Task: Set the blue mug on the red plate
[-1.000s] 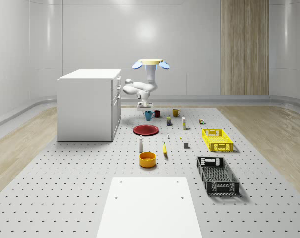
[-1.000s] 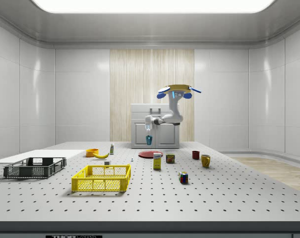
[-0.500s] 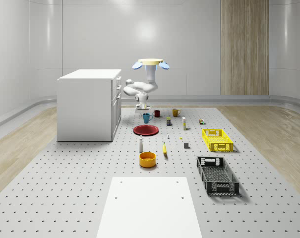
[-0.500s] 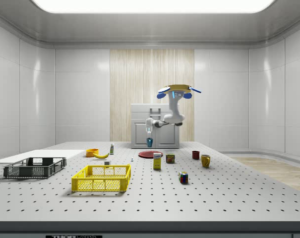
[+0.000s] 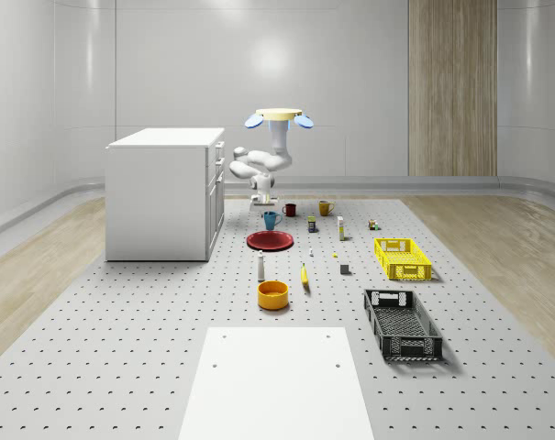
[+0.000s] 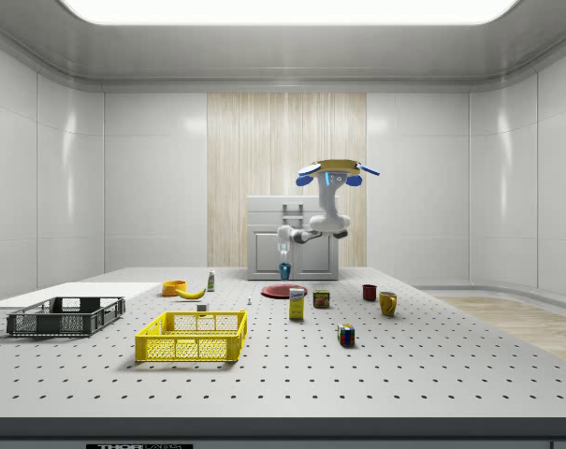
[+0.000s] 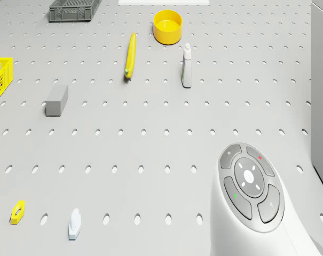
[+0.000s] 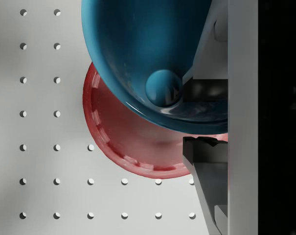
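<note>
Blue mug [image 5: 271, 219] clamped by its wall in the end effector [image 5: 263, 203], with one finger inside the rim and one outside by the wrist view. Hanging in the air just above the red plate [image 5: 270, 241], apparently not touching it. Drone [image 5: 279, 116] hovering over the far part of the counter [image 5: 121, 348], beside the white cabinet [image 5: 162, 192], arm folded down in front toward the plate.

Probably the placing step, with the carry all but done.

- Centre first. Seen through the wrist view, mug overlapping the plate's edge rather than its middle, so ease sideways toward the plate's flat well before descending. Avoid the raised rim, a likely cause of a tilted landing.
- Hold the hover steady during the descent; do the lowering with the arm, slowly and straight down, mug upright.
- Maintain the clamp until contact with the plate. No dropping from height: likely to bounce or skid on a smooth glaze.
- Open wide on release, then lift straight up to clear the rim with the inside finger and avoid hooking or tipping the mug.
- Retreat upward rather than sideways, away from the dark red mug [image 5: 290, 210] and yellow mug [image 5: 325, 208] standing near on the counter.
</note>
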